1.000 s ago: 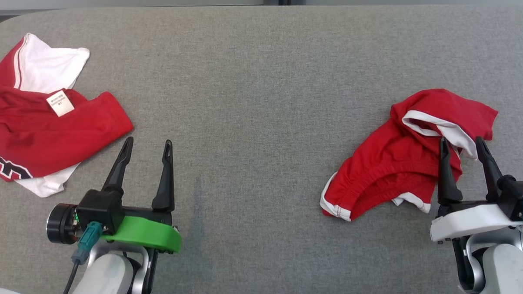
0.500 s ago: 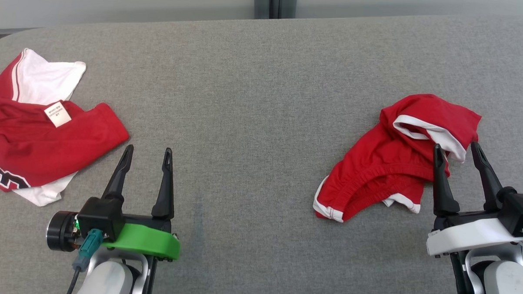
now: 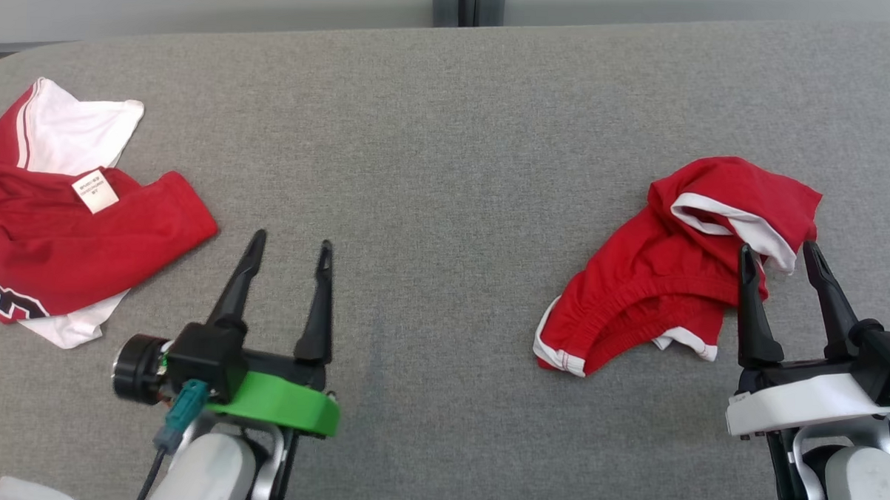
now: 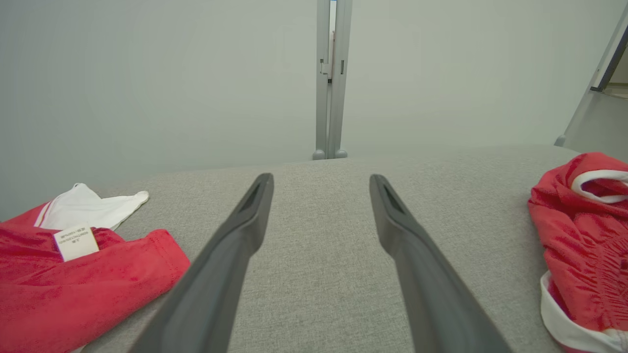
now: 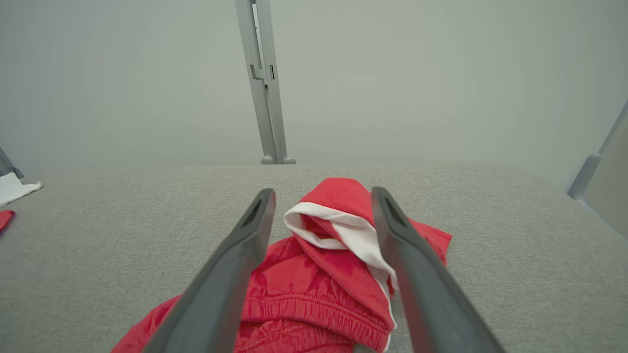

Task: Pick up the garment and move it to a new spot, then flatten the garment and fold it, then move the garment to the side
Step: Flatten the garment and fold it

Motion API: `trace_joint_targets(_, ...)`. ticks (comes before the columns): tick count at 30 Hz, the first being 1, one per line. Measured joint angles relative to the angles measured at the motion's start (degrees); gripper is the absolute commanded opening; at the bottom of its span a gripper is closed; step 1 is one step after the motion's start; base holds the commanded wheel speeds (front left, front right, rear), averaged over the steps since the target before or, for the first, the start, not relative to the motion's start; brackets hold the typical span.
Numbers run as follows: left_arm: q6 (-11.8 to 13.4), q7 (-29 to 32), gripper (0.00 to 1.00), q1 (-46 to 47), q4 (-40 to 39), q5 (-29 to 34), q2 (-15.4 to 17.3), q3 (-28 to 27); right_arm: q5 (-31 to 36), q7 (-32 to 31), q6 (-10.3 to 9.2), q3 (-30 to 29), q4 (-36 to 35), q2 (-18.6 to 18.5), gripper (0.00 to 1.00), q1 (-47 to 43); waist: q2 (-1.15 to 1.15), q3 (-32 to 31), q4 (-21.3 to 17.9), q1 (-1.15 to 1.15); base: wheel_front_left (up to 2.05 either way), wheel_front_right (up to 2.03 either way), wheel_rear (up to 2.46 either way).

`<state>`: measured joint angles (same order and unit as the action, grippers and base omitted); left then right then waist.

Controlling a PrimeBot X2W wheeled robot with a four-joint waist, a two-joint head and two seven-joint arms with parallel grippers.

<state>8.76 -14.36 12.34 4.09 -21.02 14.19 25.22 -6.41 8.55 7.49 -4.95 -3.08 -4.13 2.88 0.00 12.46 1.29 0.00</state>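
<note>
A crumpled red garment [image 3: 651,279] with white trim and an elastic waistband lies on the right of the grey table [image 3: 449,132]. My right gripper [image 3: 777,247] is open, and its fingertips overlap the garment's near right edge, at the white-trimmed fold. In the right wrist view the garment [image 5: 314,289] lies between and below the open right gripper [image 5: 323,191]. My left gripper [image 3: 293,239] is open and empty over bare table at the lower left. In the left wrist view, that gripper [image 4: 321,177] points at empty cloth surface, with the garment [image 4: 579,235] at the right edge.
A second red and white garment, a jersey [image 3: 82,245] with a white label, lies at the table's left edge, and in the left wrist view the jersey [image 4: 73,289] lies left of the fingers. A grey post [image 3: 465,3] stands behind the table's far edge.
My left gripper has moved to the right, away from the jersey. The head camera shifted slightly early on. The right gripper stays open at the garment's edge.
</note>
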Motion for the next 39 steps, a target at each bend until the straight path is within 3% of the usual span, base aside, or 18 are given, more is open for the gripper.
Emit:
trace_joint_targets(6, -5.2, 4.3, 1.00, 5.6, -0.8, 1.8, -4.7, 9.3, 0.1, -0.4, 0.00, 0.1, -2.1, 0.2, 1.00, -0.2, 0.00, 1.7, -0.2, 0.00, 0.00, 0.00, 0.00)
trace_joint_targets(13, -11.8, 7.7, 1.00, 11.9, 6.8, 4.0, -10.0, 21.3, 0.2, -0.7, 0.00, 0.6, -4.2, 0.7, 1.00, 1.1, 0.00, 5.1, -2.5, 0.00, 0.00, 0.00, 0.00)
trace_joint_targets(23, -12.0, 11.7, 1.00, 16.8, 21.6, 2.8, -11.2, 25.2, -0.3, 0.1, 0.00, 0.4, -3.7, 1.1, 1.00, 1.5, 0.00, 9.2, -7.1, 0.00, 0.00, 0.00, 0.00)
trace_joint_targets(25, -11.5, 11.6, 0.00, 17.3, 23.0, 2.5, -11.3, 25.1, -0.5, 0.1, 0.00, 0.2, -3.6, 1.1, 1.00, 1.5, 0.00, 9.6, -7.6, 0.00, 0.00, 0.00, 0.00)
trace_joint_targets(32, -10.7, 7.4, 0.00, 18.0, 22.3, 0.6, -10.1, 22.6, -0.9, 0.4, 0.00, -0.6, -3.0, 1.2, 1.00, 1.5, 0.00, 9.4, -6.9, 0.00, 0.00, 0.00, 0.00)
trace_joint_targets(39, -6.8, 6.2, 0.00, 13.6, 12.7, -2.0, -2.4, 16.7, -1.2, 0.2, 0.00, -1.8, -2.7, 1.3, 1.00, 0.9, 0.00, 7.9, -4.6, 0.00, 0.00, 0.00, 0.00)
